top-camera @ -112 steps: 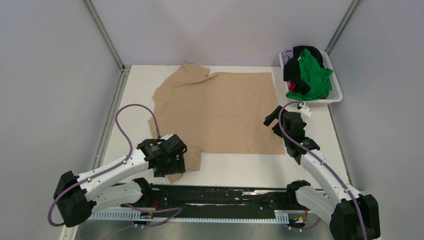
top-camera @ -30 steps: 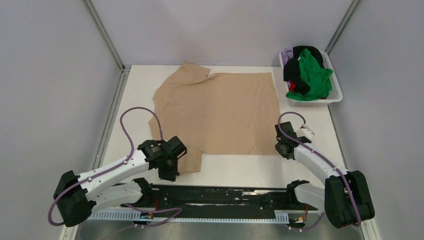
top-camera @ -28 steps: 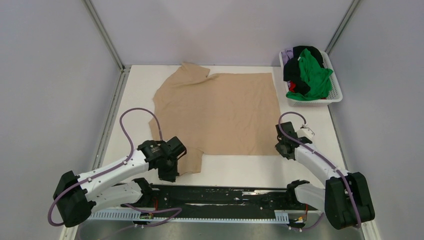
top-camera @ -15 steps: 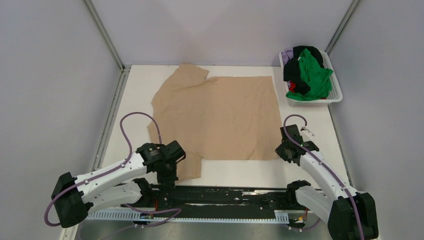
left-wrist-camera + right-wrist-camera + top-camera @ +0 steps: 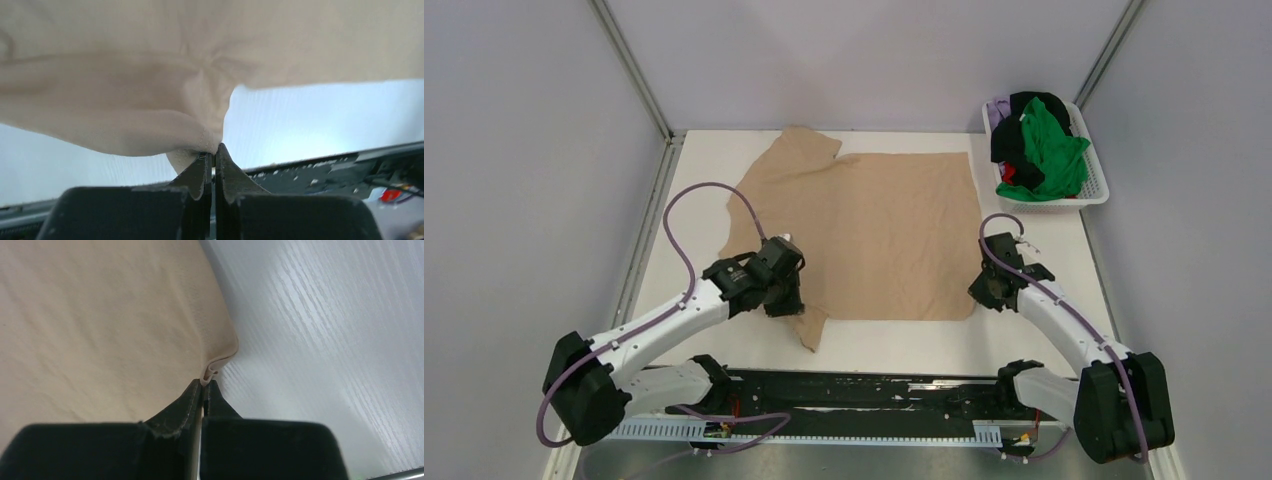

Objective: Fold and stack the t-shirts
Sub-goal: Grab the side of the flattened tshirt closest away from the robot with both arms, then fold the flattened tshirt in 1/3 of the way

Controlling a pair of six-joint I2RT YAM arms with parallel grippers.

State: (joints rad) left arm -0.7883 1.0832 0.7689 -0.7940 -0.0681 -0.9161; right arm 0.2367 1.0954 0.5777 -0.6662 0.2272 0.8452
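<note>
The left gripper's (image 5: 214,156) black wedge-shaped fingers are clamped together on a bunched fold of the large tan-beige soft-cloth t-shirt (image 5: 874,225) at its near-left sleeve, with creases radiating from the pinch. The right gripper (image 5: 203,384) pinches the curled near-right hem corner. The matte shirt lies spread mid-table on the white wood-grained tabletop (image 5: 325,340). Far right, a white latticed plastic basket (image 5: 1100,186) holds a crumpled heap: bright green shirt (image 5: 1051,150), black shirt (image 5: 1008,140), red shirt (image 5: 1011,178), pale purple shirt (image 5: 997,105).

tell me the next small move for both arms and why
Probably lift both together and carry the near edge toward the far edge. The left gripper and right gripper are each shut on the near edge of the tan shirt, which otherwise lies spread flat.
</note>
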